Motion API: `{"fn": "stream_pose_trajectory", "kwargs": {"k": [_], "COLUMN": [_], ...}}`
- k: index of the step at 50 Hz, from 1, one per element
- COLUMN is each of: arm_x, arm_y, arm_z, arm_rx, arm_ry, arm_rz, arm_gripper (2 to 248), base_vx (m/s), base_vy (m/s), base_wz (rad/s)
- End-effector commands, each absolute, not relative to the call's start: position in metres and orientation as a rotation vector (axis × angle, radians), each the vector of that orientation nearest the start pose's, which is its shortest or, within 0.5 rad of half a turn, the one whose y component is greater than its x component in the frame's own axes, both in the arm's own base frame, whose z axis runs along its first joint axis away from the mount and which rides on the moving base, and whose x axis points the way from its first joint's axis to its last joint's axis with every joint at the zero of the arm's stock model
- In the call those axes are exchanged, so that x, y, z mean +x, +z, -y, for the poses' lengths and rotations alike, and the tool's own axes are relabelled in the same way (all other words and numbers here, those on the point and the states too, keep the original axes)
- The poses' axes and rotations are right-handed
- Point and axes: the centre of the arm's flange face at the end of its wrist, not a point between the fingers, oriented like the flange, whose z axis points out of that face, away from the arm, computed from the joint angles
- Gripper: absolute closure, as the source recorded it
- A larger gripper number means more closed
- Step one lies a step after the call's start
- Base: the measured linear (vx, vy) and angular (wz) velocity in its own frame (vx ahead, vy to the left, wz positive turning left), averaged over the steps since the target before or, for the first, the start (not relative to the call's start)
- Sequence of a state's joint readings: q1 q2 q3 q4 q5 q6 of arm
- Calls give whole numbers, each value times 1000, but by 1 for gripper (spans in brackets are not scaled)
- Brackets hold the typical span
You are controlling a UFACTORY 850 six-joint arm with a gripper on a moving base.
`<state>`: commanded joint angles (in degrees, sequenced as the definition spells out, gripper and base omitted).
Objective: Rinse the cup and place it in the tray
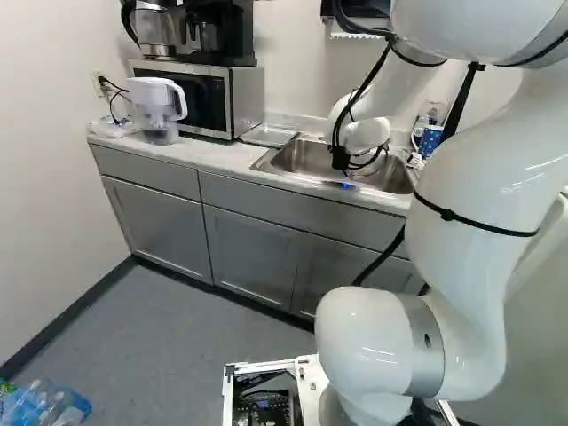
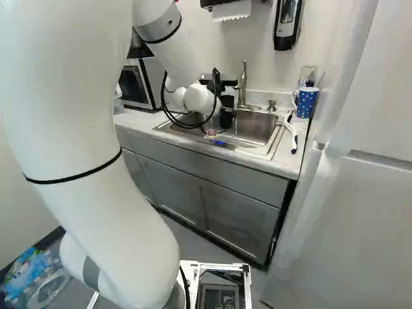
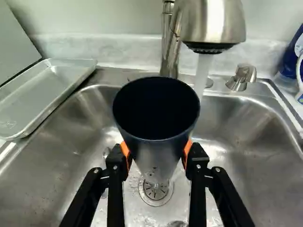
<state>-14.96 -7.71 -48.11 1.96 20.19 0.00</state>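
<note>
A black two-finger claw with orange pads grasps a dark, tapered cup above a stainless steel sink, its fingers closed in on opposite sides of the cup's wall; the cup is held mouth up, its base in line with the round metal drain beneath; water streams from the brushed metal faucet just beside the rim, though whether any lands inside appears too hard to judge from this angle; the white arm reaches over the basin from the cabinet side; on the pale tabletop, a shallow silver metal tray lies beside the sink, near a silver-and-black microwave with a black coffee maker on top; a white-handled clear water pitcher stands next to the microwave; at the sink's other side are a blue mug with white dots and a white brush with a dark handle end; a black-and-clear soap dispenser hangs on the wall above, grey cabinets line the front below, and plastic bottles in blue wrap sit on the floor at the lower left of the left base view
</note>
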Motion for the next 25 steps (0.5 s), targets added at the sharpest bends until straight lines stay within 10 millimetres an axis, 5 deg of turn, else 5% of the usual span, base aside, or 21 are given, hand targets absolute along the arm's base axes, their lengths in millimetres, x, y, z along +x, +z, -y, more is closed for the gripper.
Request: {"fn": "stream_pose_trajectory", "kwargs": {"k": [25], "arm_x": [504], "arm_y": [479], "arm_z": [154], "arm_rx": [-2803], "arm_ry": [-1642], "arm_rz": [-475], "arm_gripper": [128], "base_vx": [0], "base_vy": [0], "base_wz": [0]}}
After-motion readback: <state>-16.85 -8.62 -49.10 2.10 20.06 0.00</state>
